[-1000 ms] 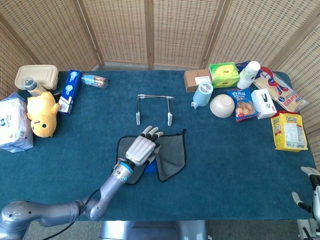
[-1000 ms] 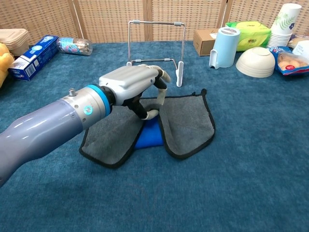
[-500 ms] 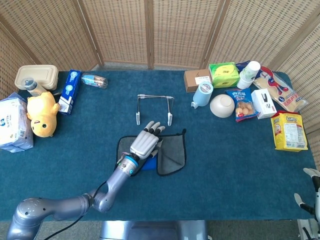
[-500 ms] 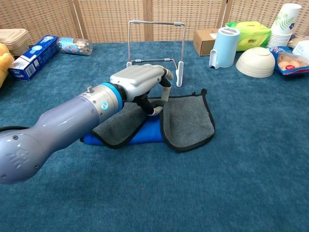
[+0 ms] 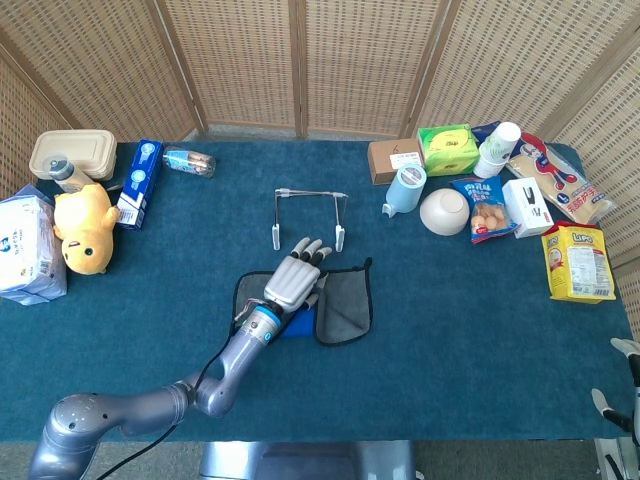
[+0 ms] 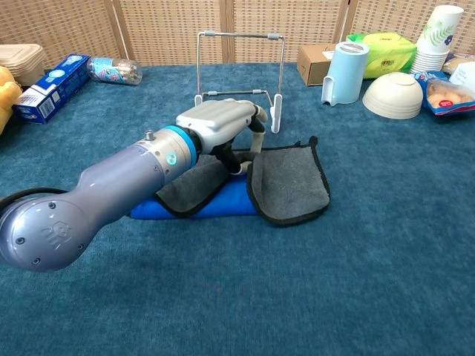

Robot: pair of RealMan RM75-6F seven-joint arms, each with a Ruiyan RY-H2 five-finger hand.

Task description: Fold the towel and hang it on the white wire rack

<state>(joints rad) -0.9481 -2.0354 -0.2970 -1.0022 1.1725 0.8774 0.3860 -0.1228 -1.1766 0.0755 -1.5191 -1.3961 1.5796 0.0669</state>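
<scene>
A grey towel (image 5: 347, 306) with a blue underside (image 6: 223, 206) lies on the blue table just in front of the white wire rack (image 5: 308, 215). My left hand (image 5: 295, 279) is over the towel's left half and pinches a raised fold of it between thumb and fingers (image 6: 256, 133). The towel's near edge is lifted and drawn back toward the rack, baring the blue side beneath. The towel's right half (image 6: 291, 180) lies flat. The rack (image 6: 239, 65) stands upright and bare just behind the hand. Only a sliver of my right hand (image 5: 607, 405) shows at the lower right edge.
A blue jug (image 5: 405, 188), white bowl (image 5: 444, 211), brown box (image 5: 393, 158) and snack packs (image 5: 577, 262) crowd the back right. A yellow plush (image 5: 84, 227), blue box (image 5: 139, 182) and a tissue pack (image 5: 25, 250) sit at the left.
My left hand has moved toward the rack and to the right, pulling the towel's near edge back with it. More of the blue underside shows now.
</scene>
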